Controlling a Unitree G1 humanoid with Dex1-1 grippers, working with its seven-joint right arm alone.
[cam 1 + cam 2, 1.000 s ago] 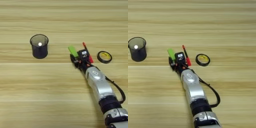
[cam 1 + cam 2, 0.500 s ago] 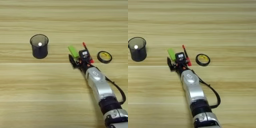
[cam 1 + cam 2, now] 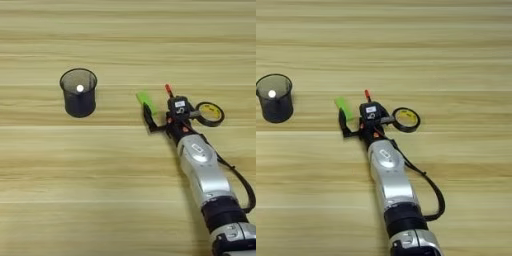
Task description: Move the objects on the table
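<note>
Since a second ago the gripper (image 3: pixel 165 112) has edged toward the tape roll (image 3: pixel 210 113), the arm otherwise little changed. Far left on the table (image 3: pixel 100 190) stands a black mesh cup (image 3: pixel 78 92). The bright green block (image 3: pixel 145 99) lies tilted at the gripper's left finger. The thin pen (image 3: pixel 169 90) shows its red tip above the gripper. Jaws spread, grasping nothing.

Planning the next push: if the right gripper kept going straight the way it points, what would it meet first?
Probably the green block, just ahead of the right gripper; the pen lies beside that line.
</note>
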